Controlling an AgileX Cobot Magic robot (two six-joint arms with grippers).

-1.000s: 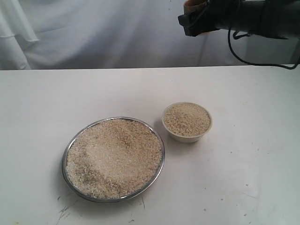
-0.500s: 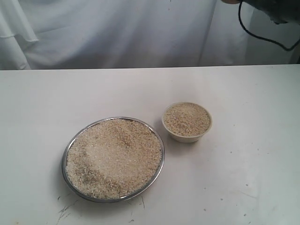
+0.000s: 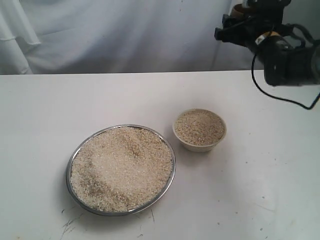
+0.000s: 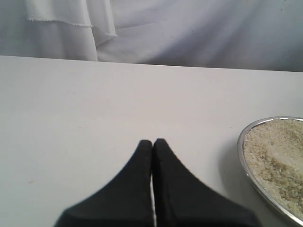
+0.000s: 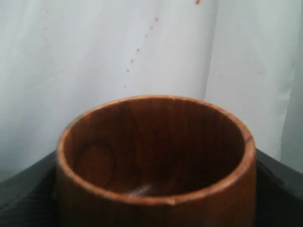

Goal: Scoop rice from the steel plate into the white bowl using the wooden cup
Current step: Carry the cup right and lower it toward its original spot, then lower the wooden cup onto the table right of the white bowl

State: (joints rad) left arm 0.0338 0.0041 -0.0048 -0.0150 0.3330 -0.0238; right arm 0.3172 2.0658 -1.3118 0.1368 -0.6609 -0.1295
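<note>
Exterior: steel plate (image 3: 68, 172) heaped with rice (image 3: 122, 167). White bowl (image 3: 200, 145), also full of rice, sits just beside it at plate's 2 o'clock. High off table (image 3: 45, 110), at bowl's 1 o'clock, right gripper (image 3: 235, 25) carries wooden cup (image 3: 240, 8).

Left wrist: left gripper (image 4: 152, 143) fingertips pressed together, nothing between them; plate rim near.

Right wrist: jaws spread wide, clamped on cup's sides; dark inside of cup faces camera.

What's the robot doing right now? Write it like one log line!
right gripper: jaws hold wooden cup, aloft | left gripper: jaws shut | white bowl: full of rice | steel plate: heaped rice
</note>
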